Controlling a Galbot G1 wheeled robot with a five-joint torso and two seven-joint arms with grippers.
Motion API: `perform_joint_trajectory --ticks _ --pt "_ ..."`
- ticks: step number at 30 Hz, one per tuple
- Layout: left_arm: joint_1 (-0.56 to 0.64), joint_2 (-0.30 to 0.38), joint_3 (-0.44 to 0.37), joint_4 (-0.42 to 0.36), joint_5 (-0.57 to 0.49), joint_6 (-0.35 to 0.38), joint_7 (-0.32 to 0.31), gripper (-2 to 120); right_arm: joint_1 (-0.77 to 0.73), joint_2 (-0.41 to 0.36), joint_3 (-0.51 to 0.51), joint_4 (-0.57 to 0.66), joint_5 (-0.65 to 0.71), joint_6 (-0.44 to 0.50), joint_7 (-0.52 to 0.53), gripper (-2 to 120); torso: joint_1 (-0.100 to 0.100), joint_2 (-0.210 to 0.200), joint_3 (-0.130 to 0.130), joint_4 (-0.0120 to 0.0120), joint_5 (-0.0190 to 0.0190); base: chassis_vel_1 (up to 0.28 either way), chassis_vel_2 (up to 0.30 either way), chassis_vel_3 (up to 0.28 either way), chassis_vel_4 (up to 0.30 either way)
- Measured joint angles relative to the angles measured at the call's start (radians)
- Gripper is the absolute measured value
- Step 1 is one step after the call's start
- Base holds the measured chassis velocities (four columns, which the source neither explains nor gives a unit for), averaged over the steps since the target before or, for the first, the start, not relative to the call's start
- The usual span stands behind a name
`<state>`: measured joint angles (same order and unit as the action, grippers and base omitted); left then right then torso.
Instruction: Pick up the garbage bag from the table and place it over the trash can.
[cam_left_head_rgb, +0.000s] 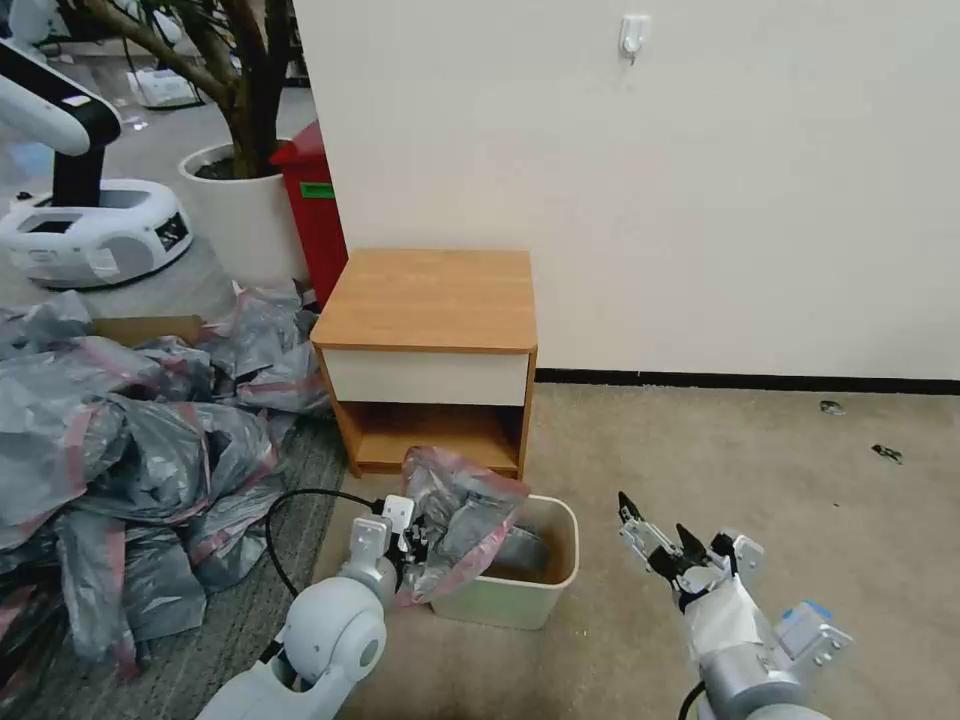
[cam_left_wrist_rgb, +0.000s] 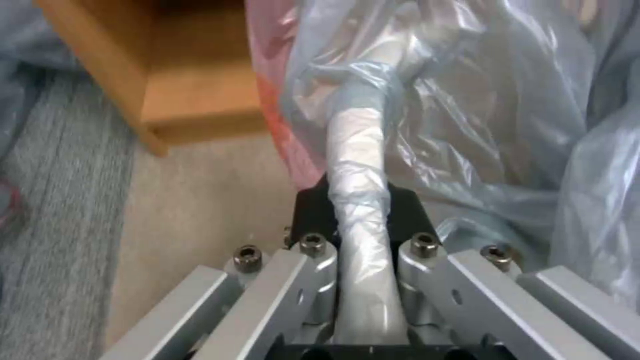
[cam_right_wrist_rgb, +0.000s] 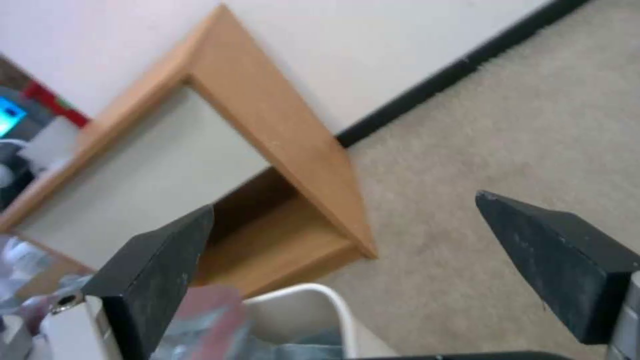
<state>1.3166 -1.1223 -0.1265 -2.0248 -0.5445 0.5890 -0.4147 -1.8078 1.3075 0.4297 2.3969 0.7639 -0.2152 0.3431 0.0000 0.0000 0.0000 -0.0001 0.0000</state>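
The left gripper (cam_left_head_rgb: 408, 548) is pinched on a twisted fold of the bag (cam_left_head_rgb: 460, 520) at the can's (cam_left_head_rgb: 520, 598) left rim, evidently to hold that edge while the bag, bunched and draped half inside the can, gets spread. The right gripper (cam_left_head_rgb: 655, 535), fingers spread and empty, hovers just right of the can. Bare carpet lies right of the can; the table (cam_left_head_rgb: 430, 300) crowds its far side.

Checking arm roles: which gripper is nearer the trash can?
Left. The left gripper grips the garbage bag at the trash can rim; the right gripper hangs open, apart.
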Motion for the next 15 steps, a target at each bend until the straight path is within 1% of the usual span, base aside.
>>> perform_joint_trajectory --ticks 1,2,3,7,8,11,12,13,15 --pt "0.006 0.004 -0.01 -0.018 -0.01 -0.023 0.0 5 0.009 -0.01 -0.011 0.021 0.0 -0.026 -0.013 100 0.0 0.0 0.0 0.0 0.0 0.0 0.0 0.0 0.0" --pt "0.01 0.007 -0.016 -0.03 -0.019 -0.031 0.001 5 0.016 -0.017 -0.021 0.033 0.001 -0.04 -0.019 100 0.0 0.0 0.0 0.0 0.0001 0.0 0.0 0.0 0.0" --pt "0.01 0.007 -0.016 -0.03 -0.019 -0.031 0.001 5 0.016 -0.017 -0.021 0.033 0.001 -0.04 -0.019 100 0.0 0.0 0.0 0.0 0.0001 0.0 0.0 0.0 0.0" --pt "0.039 0.017 -0.055 -0.092 -0.043 -0.055 0.02 5 0.091 -0.049 -0.097 0.055 0.006 -0.106 -0.038 100 0.0 0.0 0.0 0.0003 0.0001 0.0 0.0 0.0 0.0" --pt "0.039 0.017 -0.055 -0.092 -0.043 -0.055 0.02 5 0.091 -0.049 -0.097 0.055 0.006 -0.106 -0.038 100 0.0 0.0 0.0 0.0003 0.0001 0.0 0.0 0.0 0.0" --pt "0.07 0.024 -0.08 -0.133 -0.044 -0.081 0.044 5 0.156 -0.035 -0.147 0.009 0.007 -0.136 -0.057 100 0.0 0.0 0.0 0.0002 -0.0001 0.0 0.0 0.0 0.0" --pt "0.081 0.026 -0.087 -0.142 -0.038 -0.095 0.058 5 0.178 -0.026 -0.165 -0.009 0.007 -0.138 -0.058 100 0.0 0.0 0.0 0.0003 0.0001 0.0 0.0 0.0 0.0" --pt "0.081 0.026 -0.087 -0.142 -0.038 -0.095 0.058 5 0.178 -0.026 -0.165 -0.009 0.007 -0.138 -0.058 100 0.0 0.0 0.0 0.0003 0.0001 0.0 0.0 0.0 0.0" --pt "0.109 0.033 -0.104 -0.162 0.005 -0.138 0.1 5 0.212 0.003 -0.204 -0.061 0.007 -0.134 -0.055 97 0.0 0.0 0.0 0.0004 0.0001 0.0 0.0 0.0 0.0"
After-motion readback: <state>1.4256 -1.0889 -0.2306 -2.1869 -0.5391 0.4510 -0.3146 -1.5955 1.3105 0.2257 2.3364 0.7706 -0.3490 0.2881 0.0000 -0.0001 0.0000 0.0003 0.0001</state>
